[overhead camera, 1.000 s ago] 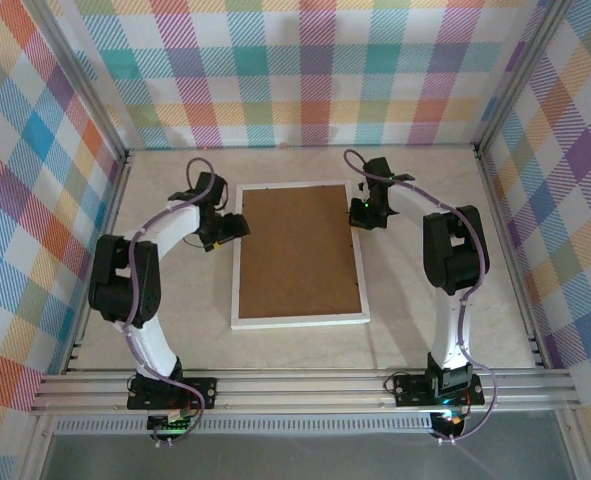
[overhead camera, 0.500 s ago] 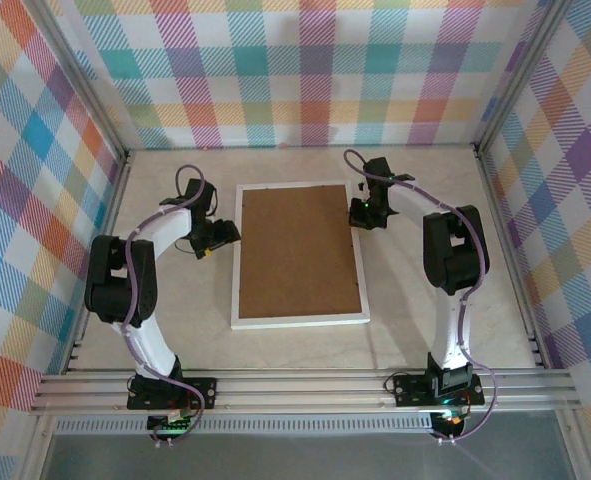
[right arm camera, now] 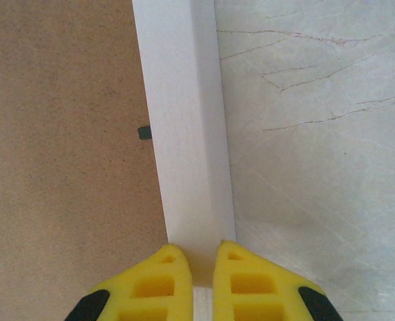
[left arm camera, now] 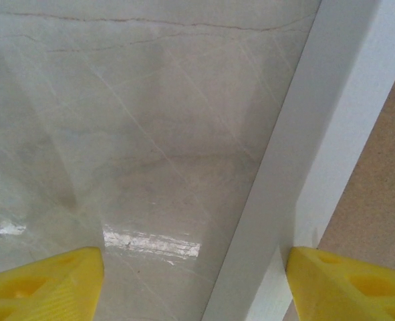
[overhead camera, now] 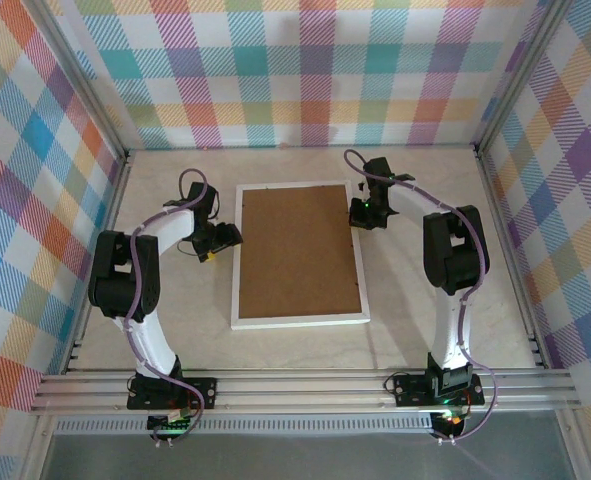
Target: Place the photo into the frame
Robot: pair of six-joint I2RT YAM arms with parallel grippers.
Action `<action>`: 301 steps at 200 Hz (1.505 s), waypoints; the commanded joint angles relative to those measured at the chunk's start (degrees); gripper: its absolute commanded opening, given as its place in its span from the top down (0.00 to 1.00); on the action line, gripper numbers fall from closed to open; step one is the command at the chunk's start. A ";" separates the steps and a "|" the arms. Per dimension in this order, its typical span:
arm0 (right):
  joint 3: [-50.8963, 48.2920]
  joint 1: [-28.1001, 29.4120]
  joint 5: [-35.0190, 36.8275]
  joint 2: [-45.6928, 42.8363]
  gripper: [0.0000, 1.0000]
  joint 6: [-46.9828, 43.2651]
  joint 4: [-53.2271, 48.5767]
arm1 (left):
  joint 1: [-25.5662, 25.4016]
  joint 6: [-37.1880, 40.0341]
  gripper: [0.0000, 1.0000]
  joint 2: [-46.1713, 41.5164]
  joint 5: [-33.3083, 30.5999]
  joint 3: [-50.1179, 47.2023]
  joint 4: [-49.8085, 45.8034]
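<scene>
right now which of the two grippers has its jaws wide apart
The left gripper: its yellow fingers stand far apart, with the frame's left white border between them. The right gripper, at the opposite border, has its fingers nearly touching.

The frame (overhead camera: 300,321) lies face down, its front hidden under the brown board (overhead camera: 299,250); both wrist views cut it to one stretch of white border. The yellow fingers (left arm camera: 47,284) of the left gripper (left arm camera: 196,267) and of the right gripper (right arm camera: 198,251) are cropped by the bottom edge. A small dark tab (right arm camera: 144,132) on the board is too small to identify.
</scene>
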 commanded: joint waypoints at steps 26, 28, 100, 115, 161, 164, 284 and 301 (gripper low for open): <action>-1.17 0.84 -1.64 2.48 0.90 1.42 -3.17 | -1.26 -0.13 0.27 2.62 1.65 -0.67 1.21; -1.17 0.84 -1.72 2.54 0.90 1.39 -3.19 | -1.33 -0.19 0.27 2.71 1.66 -0.72 1.21; -1.67 0.91 -2.51 2.73 0.90 1.50 -2.88 | -4.15 0.36 0.28 7.05 2.45 1.44 0.45; -1.69 0.93 -2.71 2.73 0.90 1.58 -2.75 | -4.90 0.88 0.28 8.27 2.18 2.31 -0.49; -1.61 1.02 -3.41 2.99 0.91 1.83 -2.43 | -7.31 2.62 0.28 11.15 0.20 4.78 -4.72; -1.55 1.06 -3.41 2.96 0.91 1.85 -2.44 | -7.45 2.69 0.28 11.27 0.11 4.92 -4.90; 0.24 2.29 -4.61 4.23 0.91 2.03 -2.87 | -11.89 4.50 0.29 17.73 -1.42 10.12 -8.84; 0.41 2.35 -4.64 4.31 0.92 2.10 -2.80 | -12.33 4.40 0.29 18.29 -1.02 10.72 -8.77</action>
